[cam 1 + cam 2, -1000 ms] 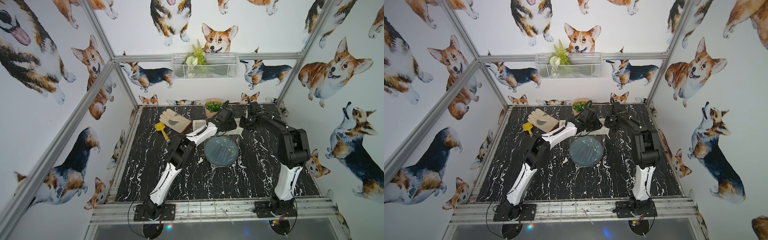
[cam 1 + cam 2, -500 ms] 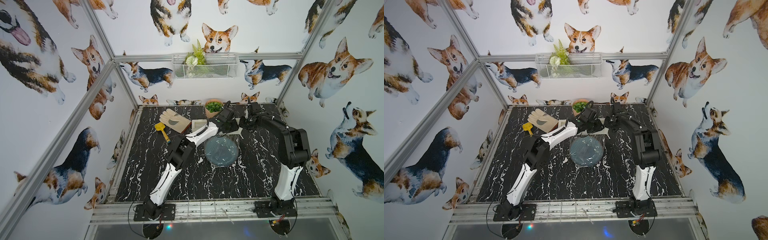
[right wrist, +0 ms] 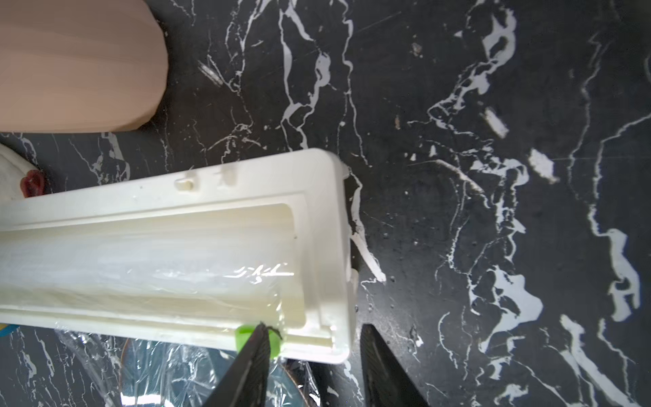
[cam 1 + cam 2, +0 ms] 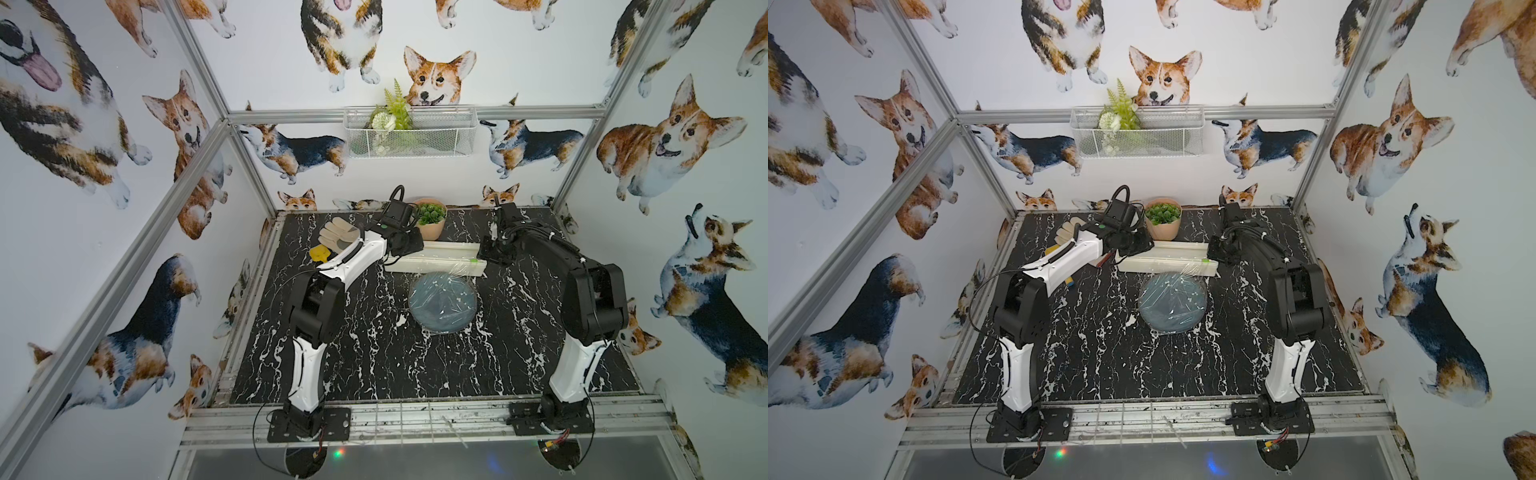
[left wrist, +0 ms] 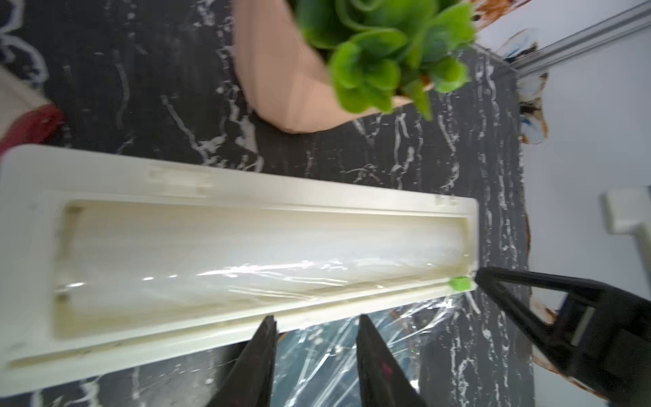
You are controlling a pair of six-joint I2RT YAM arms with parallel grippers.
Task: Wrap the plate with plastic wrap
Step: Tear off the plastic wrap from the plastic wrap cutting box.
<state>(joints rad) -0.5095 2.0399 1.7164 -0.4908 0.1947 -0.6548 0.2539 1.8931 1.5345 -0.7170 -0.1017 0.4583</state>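
One plate (image 4: 442, 305) under one wrap (image 5: 415, 317), one box (image 4: 432, 259); two released tools, left tool (image 5: 315, 320) and right tool (image 3: 313, 329), at box, near plate.

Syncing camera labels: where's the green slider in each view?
Top view: slider at the box's right end.
Top view: same spot.
Left wrist: on the box's corner rim.
Right wrist: partly under a right gripper finger.
Landmark: pink pot behind the box.

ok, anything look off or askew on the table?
Only the plastic wrap: it lies crinkled and slack over the plate, not pulled tight, reaching back to the open dispenser box. Nothing spilled or broken.
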